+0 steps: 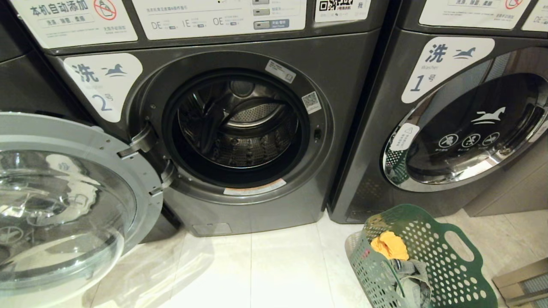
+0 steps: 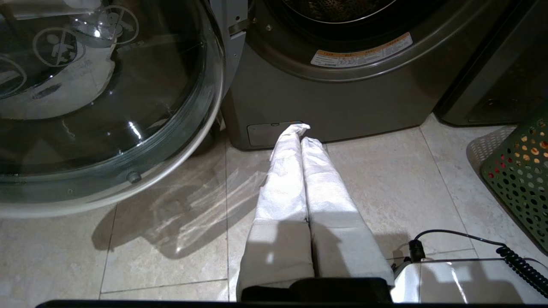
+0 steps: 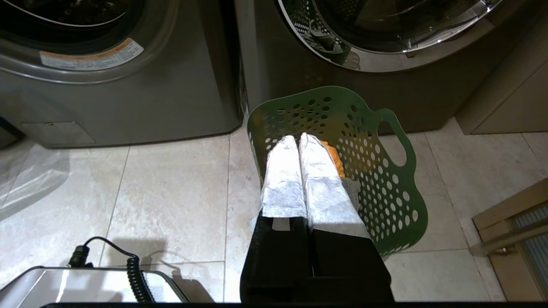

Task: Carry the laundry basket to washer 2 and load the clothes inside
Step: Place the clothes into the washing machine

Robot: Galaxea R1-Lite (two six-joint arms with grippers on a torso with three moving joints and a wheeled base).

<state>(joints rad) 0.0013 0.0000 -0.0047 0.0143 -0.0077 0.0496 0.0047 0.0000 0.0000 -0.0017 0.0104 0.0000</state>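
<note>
Washer 2 (image 1: 239, 188) stands straight ahead, its glass door (image 1: 64, 205) swung wide to the left and its drum (image 1: 237, 124) holding a dark cloth. The dark green laundry basket (image 1: 432, 261) rests on the floor in front of washer 1. Inside it lie the clothes: a yellow-orange cloth (image 1: 390, 246) on top of grey denim (image 1: 413, 276). My right gripper (image 3: 297, 139) hangs shut over the basket (image 3: 376, 171), holding nothing. My left gripper (image 2: 299, 130) is shut and empty above the tiles before washer 2 (image 2: 321, 102). Neither arm shows in the head view.
Washer 1 (image 1: 462, 128) stands to the right with its door closed. The open door (image 2: 98, 102) juts out over the floor on the left. A wooden cabinet corner (image 3: 513, 226) sits right of the basket. My white base with a coiled cable (image 2: 518, 261) is below.
</note>
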